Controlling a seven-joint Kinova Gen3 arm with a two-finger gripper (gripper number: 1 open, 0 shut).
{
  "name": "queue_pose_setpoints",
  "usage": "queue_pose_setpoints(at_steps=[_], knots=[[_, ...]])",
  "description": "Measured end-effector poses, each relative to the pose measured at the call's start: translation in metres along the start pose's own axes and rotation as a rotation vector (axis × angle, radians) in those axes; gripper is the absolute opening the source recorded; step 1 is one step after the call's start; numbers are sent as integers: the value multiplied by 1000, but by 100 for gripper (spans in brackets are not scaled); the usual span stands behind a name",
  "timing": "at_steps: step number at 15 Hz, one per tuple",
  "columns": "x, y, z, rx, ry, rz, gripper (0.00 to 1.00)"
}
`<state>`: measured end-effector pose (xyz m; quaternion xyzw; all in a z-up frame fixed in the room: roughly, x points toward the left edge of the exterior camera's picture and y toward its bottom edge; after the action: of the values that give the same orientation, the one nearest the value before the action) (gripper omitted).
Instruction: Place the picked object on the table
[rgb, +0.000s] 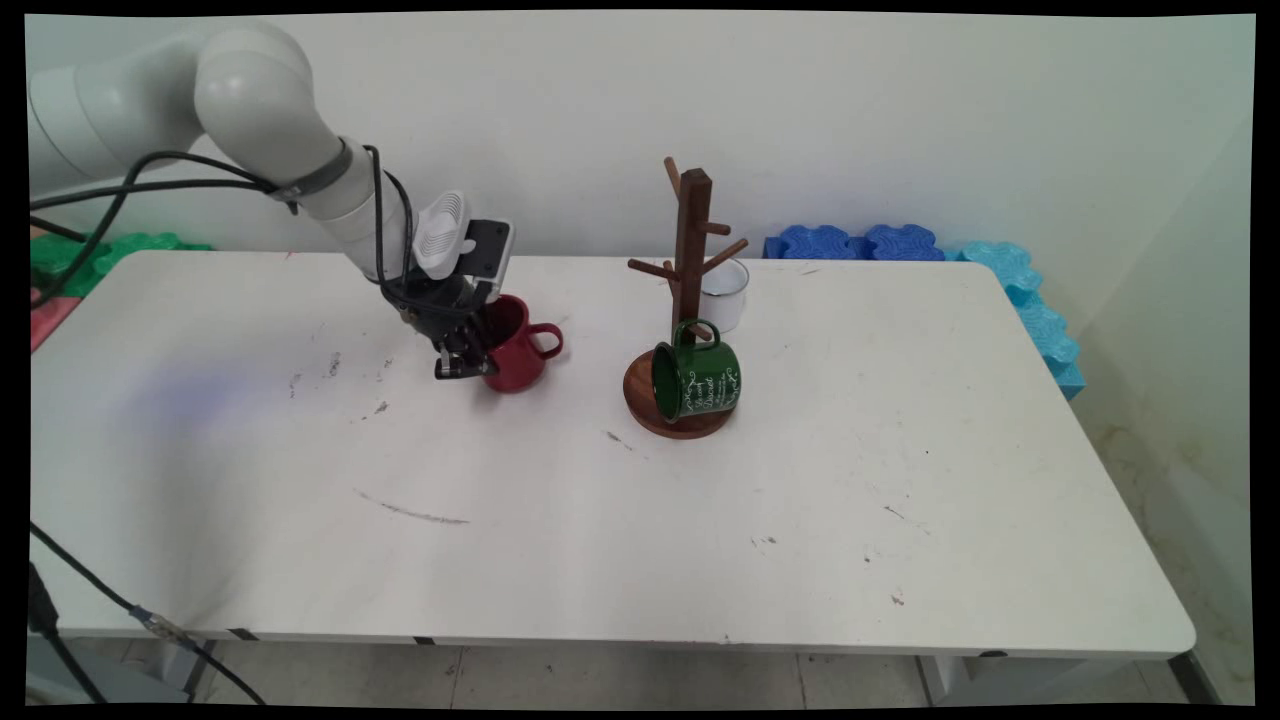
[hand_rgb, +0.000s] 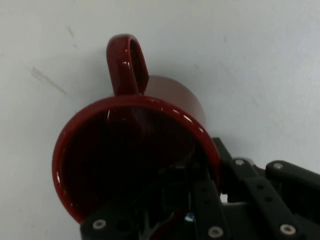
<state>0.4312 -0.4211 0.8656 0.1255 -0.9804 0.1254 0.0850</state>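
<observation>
Where the bench (rgb: 620, 520) lies nearest the camera, its white top carries only dark scuffs and a long grey streak toward the left. Farther back, left of centre, the hand (rgb: 470, 358) reaches down from the upper left and pinches the rim of a red mug (rgb: 518, 350). In the hand view one finger (hand_rgb: 202, 202) goes down inside the mug's mouth and the other linkage sits outside the wall, so the fingers are drawn in on the rim with only the mug wall between them. The mug is tipped, its mouth turned toward the arm and its handle pointing right in the main view; whether its base touches the bench I cannot tell. Black cables (rgb: 385, 230) hang along the wrist above it.

Right of the mug and well apart from it stands a dark wooden mug tree (rgb: 692, 250) on a round base. A green mug (rgb: 697, 378) with white lettering hangs from a low peg on the tree's near side, its mouth facing left, low over the base. Just behind the tree, on its right, a white cup (rgb: 725, 293) stands upright on the bench.

Beyond the far edge, blue foam blocks (rgb: 860, 243) lie at the right against the wall, paler blue ones running down the right side, and green foam (rgb: 110, 250) shows at the far left.
</observation>
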Motion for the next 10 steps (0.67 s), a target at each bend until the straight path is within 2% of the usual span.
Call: queue_pose_setpoints(at_steps=[3,4,10], knots=[[-1,-1,3,-6,-4,9,0],[-1,-2,4,-6,-5,12,100],[-2,-4,5,-5,-6,29,100]])
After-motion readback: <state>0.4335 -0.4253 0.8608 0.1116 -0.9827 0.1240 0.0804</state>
